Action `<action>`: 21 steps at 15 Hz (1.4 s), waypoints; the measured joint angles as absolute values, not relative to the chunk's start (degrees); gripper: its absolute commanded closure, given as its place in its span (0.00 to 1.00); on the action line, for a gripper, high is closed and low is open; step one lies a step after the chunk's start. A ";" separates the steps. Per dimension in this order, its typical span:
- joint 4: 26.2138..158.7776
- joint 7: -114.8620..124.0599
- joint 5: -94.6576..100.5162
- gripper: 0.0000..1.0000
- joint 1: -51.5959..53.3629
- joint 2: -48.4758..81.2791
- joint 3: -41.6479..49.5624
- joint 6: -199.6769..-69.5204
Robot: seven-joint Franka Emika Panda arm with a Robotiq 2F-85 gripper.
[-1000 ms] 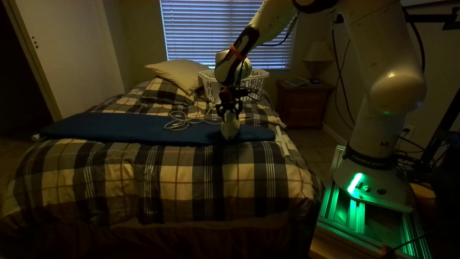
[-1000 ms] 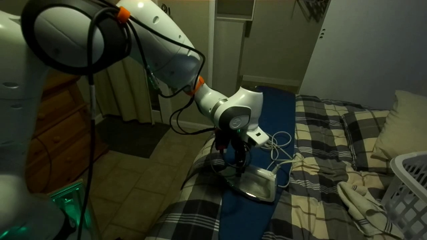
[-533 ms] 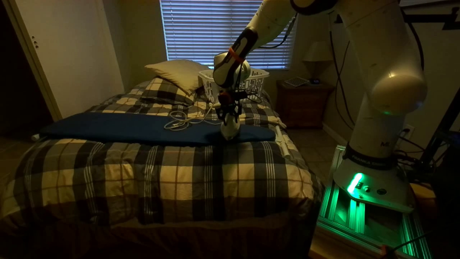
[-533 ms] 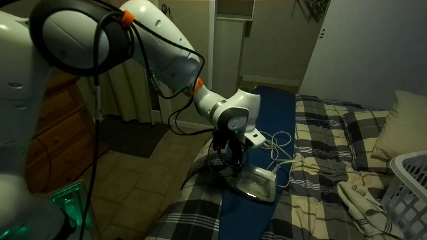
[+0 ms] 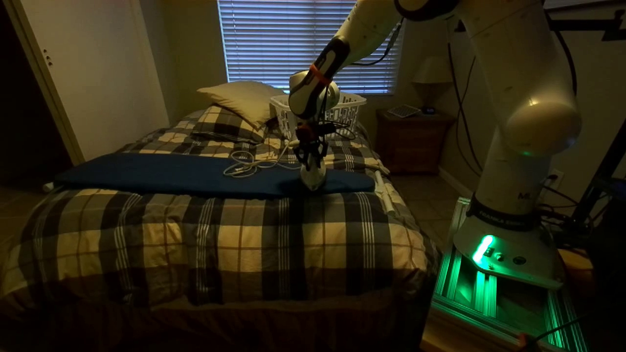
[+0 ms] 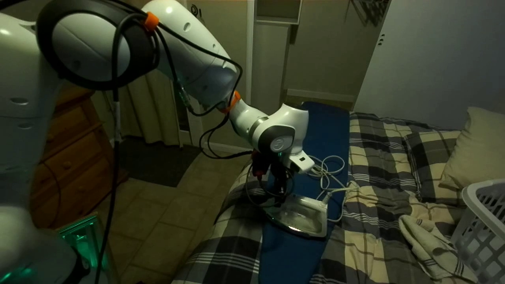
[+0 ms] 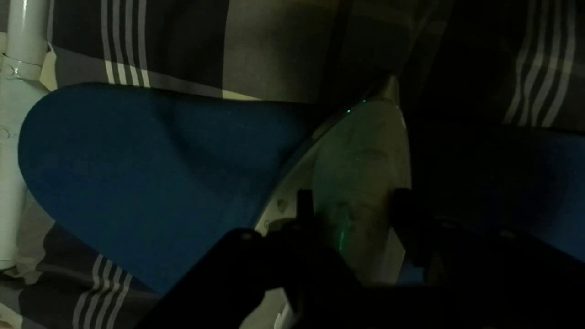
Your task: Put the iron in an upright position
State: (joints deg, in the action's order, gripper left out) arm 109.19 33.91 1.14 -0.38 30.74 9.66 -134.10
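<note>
The iron (image 5: 313,180) lies low on the blue ironing board (image 5: 146,171), soleplate side down. In an exterior view its pale, see-through rear body (image 6: 305,217) faces the camera and the pale cord (image 6: 326,167) leaves its back end. In the wrist view the pointed nose of the iron (image 7: 365,141) points up the picture, over the board's edge. My gripper (image 7: 351,201) is over the iron with one dark finger on each side of its upper body, seemingly closed against it. The gripper (image 5: 313,164) points down in both exterior views. The exact finger contact is dark.
The board lies across a plaid bed (image 5: 244,244). A white laundry basket (image 6: 483,197), a towel (image 6: 430,246) and a cream pillow (image 5: 242,95) are farther back. A white board leg (image 7: 20,109) shows at the board's rounded end. Cord loops lie on the board.
The gripper has shifted slightly, toward the left in both exterior views, and its fingers have drawn together on the iron. The iron's rear end has shifted up very slightly.
</note>
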 measured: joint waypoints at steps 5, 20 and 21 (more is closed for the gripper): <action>108.85 28.99 -4.89 0.78 -2.42 29.60 8.57 -130.02; 109.31 18.75 -1.73 0.00 -3.30 27.93 8.41 -128.76; 109.32 18.76 0.33 0.00 -2.85 28.59 8.70 -129.46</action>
